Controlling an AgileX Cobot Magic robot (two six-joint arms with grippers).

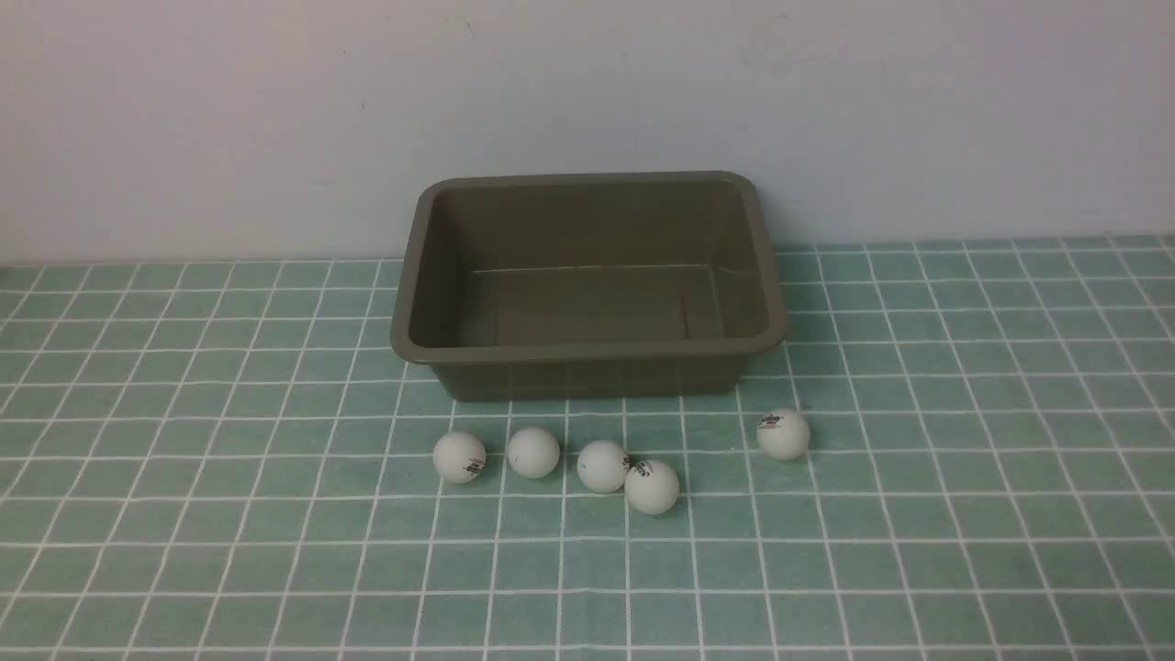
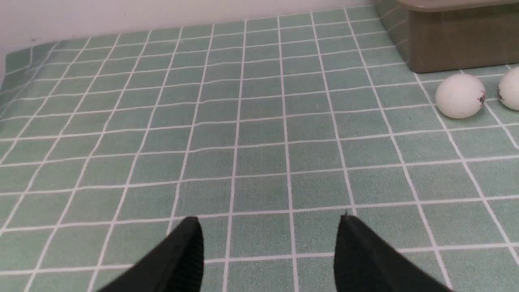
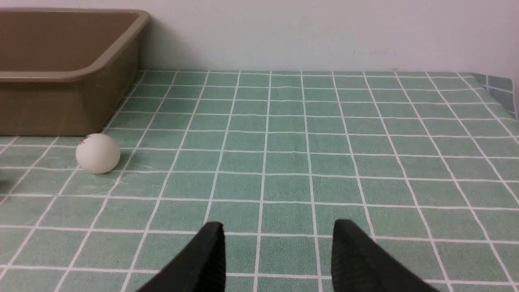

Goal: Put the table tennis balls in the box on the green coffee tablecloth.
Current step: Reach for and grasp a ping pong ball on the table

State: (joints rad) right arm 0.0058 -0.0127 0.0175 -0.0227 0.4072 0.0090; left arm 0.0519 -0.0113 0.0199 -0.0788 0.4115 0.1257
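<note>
Teal-green tablecloth with thin white grid lines (image 2: pixel 259 134) covers the tabletop and is slightly rippled. Left gripper (image 2: pixel 269 222): 2 black jaws spread apart, bare cloth showing between them. A corner of the olive-brown plastic box (image 2: pixel 454 44) sits on the cloth, well apart from the jaws. 2 white table tennis balls lie near the box wall, not touching it. The first ball (image 2: pixel 460 96) is fully visible with a dark logo. The second ball (image 2: pixel 511 89) is cut by the frame edge, with a small gap between the 2. Pale wall (image 2: pixel 121 14) behind the cloth.

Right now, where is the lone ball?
Front view: the lone ball lies on the cloth off the box's near right corner, right of the other four balls.
</note>
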